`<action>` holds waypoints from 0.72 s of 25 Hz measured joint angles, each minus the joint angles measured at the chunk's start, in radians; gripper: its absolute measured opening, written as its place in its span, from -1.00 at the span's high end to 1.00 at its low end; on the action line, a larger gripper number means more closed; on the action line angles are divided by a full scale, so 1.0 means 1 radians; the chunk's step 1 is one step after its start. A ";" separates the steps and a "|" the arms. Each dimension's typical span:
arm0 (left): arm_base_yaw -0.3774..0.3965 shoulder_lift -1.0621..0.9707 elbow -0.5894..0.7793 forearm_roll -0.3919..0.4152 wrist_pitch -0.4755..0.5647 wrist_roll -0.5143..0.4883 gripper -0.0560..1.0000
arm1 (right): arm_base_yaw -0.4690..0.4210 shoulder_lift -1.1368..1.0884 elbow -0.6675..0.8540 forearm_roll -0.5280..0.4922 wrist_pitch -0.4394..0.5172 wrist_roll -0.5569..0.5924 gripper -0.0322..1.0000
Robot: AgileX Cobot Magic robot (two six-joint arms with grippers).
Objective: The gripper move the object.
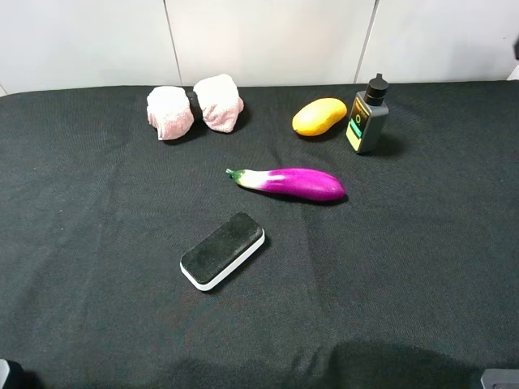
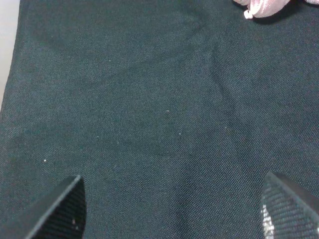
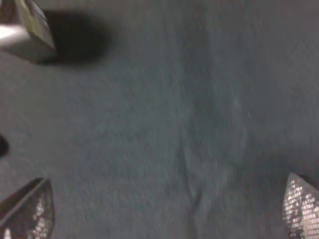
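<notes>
The right gripper (image 3: 167,209) is spread wide above bare black tabletop (image 1: 405,267), with nothing held; the left gripper (image 2: 172,206) is likewise spread and empty. The bottle (image 1: 366,114) stands upright at the far right of the tabletop, just beside the yellow mango (image 1: 319,116). Its green-yellow label is too small to be read. In the right wrist view the bottle (image 3: 25,30) is blurred and cut off.

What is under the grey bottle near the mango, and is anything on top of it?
The bottle stands upright on the black cloth, apart from the mango. On top is only its black cap. The cloth directly beneath its base is covered, so not visible.
</notes>
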 joint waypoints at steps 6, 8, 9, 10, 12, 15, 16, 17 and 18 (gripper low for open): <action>0.000 0.000 0.000 0.000 0.000 0.000 -0.44 | -0.075 -0.167 0.159 0.000 0.000 -0.022 -0.41; 0.000 0.000 0.000 0.000 0.000 0.000 -0.44 | -0.096 -0.221 0.210 0.000 0.000 -0.022 -0.41; 0.000 0.000 0.000 0.000 0.000 0.000 -0.44 | -0.104 -0.252 0.239 0.001 0.000 -0.022 -0.41; 0.000 0.000 0.000 0.000 0.000 0.000 -0.44 | -0.107 -0.284 0.269 0.001 0.000 -0.022 -0.41; 0.000 0.000 0.000 0.000 0.000 0.000 -0.44 | -0.112 -0.347 0.326 0.005 0.000 -0.022 -0.41; 0.000 0.000 0.000 0.000 0.000 0.000 -0.44 | -0.112 -0.448 0.414 0.006 0.000 -0.018 -0.41; 0.000 0.000 0.000 0.000 0.000 0.000 -0.44 | -0.112 -0.483 0.443 0.007 0.001 -0.017 -0.41; 0.000 0.000 0.000 0.000 0.000 0.000 -0.44 | -0.112 -0.516 0.471 0.009 0.001 -0.015 -0.41; 0.000 0.000 0.000 0.000 0.000 0.000 -0.44 | -0.112 -0.544 0.494 0.012 0.001 -0.014 -0.41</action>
